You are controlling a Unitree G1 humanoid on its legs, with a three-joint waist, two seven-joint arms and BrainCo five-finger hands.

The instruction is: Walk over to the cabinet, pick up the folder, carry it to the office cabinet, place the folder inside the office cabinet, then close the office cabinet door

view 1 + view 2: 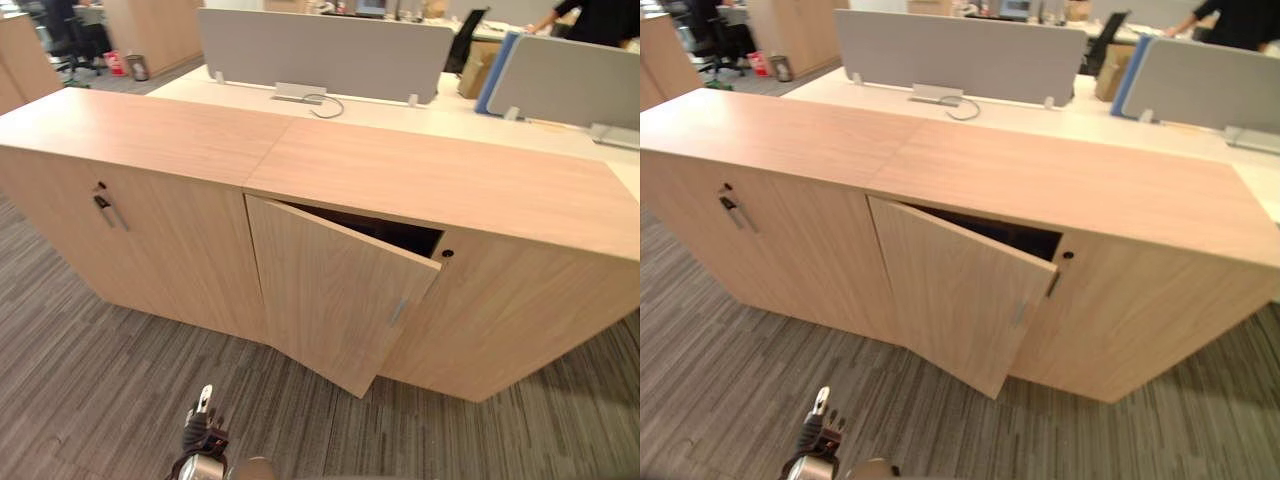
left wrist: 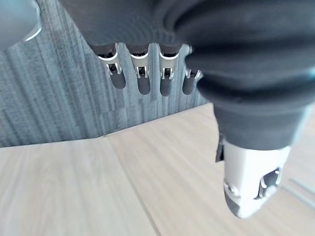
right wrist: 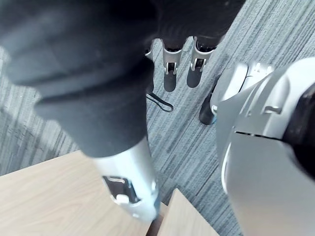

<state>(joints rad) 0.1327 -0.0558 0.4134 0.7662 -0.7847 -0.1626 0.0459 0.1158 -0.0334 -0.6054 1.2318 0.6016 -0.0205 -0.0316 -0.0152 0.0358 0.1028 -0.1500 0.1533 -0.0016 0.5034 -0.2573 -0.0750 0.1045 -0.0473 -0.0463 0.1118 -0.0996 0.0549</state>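
A long low cabinet of light wood stands before me on grey carpet. Its middle door hangs ajar, swung out toward me, with a slim handle at its free edge. The gap behind it is dark, and what lies inside is hidden. My left hand hangs with straight fingers and holds nothing; pale wood shows past it. My right hand also hangs with straight fingers over the carpet, holding nothing.
The cabinet's left door is closed and has a metal handle. Behind the cabinet are white desks with grey partitions. A person stands at the far right. Carpet stretches in front.
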